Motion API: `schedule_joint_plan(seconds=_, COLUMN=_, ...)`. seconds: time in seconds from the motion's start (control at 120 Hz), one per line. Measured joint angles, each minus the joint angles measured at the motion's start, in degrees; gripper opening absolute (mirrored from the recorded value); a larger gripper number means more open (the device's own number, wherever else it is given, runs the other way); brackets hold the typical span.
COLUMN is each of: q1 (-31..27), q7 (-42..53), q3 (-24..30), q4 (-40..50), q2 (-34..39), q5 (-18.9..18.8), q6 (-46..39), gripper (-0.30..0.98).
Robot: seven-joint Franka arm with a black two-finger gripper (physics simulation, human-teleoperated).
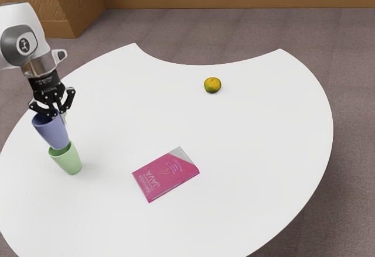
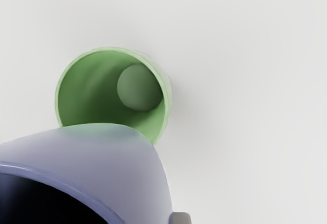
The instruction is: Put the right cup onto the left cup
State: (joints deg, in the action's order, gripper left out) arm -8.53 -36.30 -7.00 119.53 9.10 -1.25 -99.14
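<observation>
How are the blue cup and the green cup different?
The blue cup is blue, but the green cup is green. The blue cup is held up by the hand, while the green cup stands on the white table. Both have round, open tops and get narrower toward the bottom.

Table (image 1: 246, 151): smooth, matt. On it: green cup (image 1: 69, 161), smooth, plastic look. Above it: blue cup (image 1: 53, 133), same. Around it: floor (image 1: 348, 99), carpet-like.

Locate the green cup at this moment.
The green cup stands on the table at the exterior view's left, just below the base of the blue cup the gripper holds.
</observation>
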Motion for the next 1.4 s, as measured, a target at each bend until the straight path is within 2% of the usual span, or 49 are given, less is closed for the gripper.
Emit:
schedule_joint_plan(seconds=0.65, q1=-3.1, q7=-0.3, q3=-0.5, q4=-0.9, q2=-3.5, q5=0.2, q6=-2.6, gripper=-0.10)
schedule_joint_plan(seconds=1.4, q1=-2.7, q7=-0.4, q3=-0.6, q4=-0.1, q2=-5.9, q5=0.8, q6=-6.2, gripper=-0.10)
